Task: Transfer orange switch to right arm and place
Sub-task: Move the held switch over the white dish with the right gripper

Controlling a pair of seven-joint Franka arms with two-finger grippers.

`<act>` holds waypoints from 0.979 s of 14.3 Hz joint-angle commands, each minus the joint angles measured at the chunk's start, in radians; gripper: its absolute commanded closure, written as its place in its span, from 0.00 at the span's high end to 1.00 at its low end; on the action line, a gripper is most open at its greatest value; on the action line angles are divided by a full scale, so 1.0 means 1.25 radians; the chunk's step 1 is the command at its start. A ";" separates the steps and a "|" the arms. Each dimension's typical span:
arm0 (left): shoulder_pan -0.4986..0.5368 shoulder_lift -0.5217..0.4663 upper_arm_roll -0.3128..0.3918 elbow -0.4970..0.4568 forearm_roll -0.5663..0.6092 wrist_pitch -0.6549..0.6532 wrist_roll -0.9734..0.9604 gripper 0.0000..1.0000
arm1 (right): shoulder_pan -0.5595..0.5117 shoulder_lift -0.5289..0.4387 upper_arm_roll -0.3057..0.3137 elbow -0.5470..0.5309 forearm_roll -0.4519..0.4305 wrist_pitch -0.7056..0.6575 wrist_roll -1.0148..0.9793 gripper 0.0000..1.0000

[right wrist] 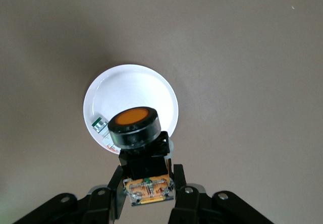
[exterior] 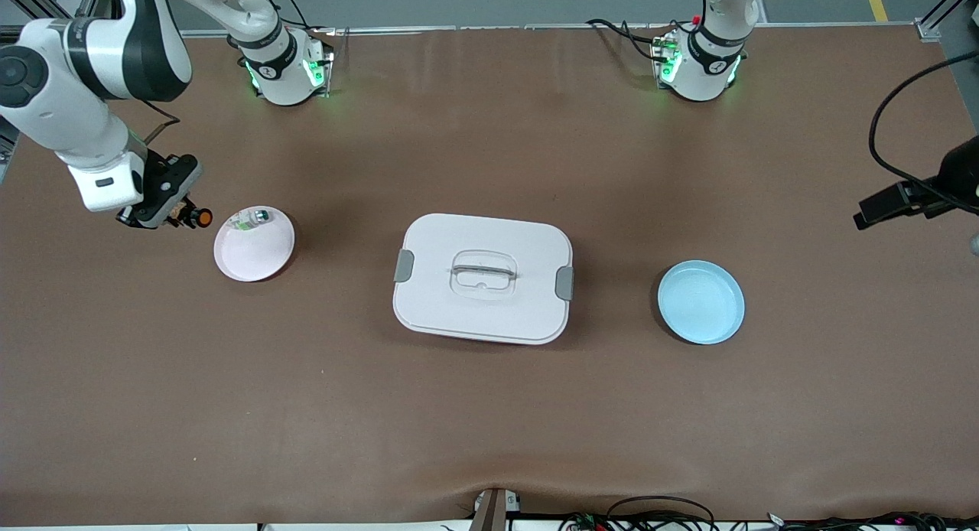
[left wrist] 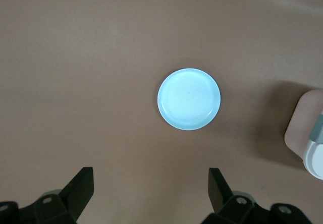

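Note:
My right gripper (exterior: 182, 211) is shut on the orange switch (exterior: 202, 218), a black push-button with a round orange cap. It hangs over the table beside the rim of a pale pink plate (exterior: 264, 257), toward the right arm's end. In the right wrist view the switch (right wrist: 133, 128) sticks out from the gripper (right wrist: 146, 177), cap outward, with the plate (right wrist: 146, 85) below it. My left gripper (left wrist: 150, 177) is open and holds nothing. It hangs high over the table near a light blue plate (left wrist: 189, 99).
A small clear-and-green part (exterior: 256, 216) lies on the pink plate near its rim. A white lidded box (exterior: 483, 277) with grey latches and a clear handle sits mid-table. The light blue plate (exterior: 700, 301) lies toward the left arm's end. Cables run along the table's near edge.

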 commanded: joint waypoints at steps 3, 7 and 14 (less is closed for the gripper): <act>-0.121 -0.101 0.102 -0.089 -0.004 -0.005 0.026 1.00 | -0.028 0.047 0.012 -0.029 -0.015 0.034 -0.042 0.00; -0.197 -0.182 0.161 -0.171 -0.005 0.012 0.025 1.00 | -0.049 0.122 0.012 -0.029 -0.015 0.085 -0.107 0.04; -0.247 -0.245 0.232 -0.245 -0.022 0.025 0.034 1.00 | -0.055 0.235 0.012 -0.029 -0.034 0.149 -0.128 0.03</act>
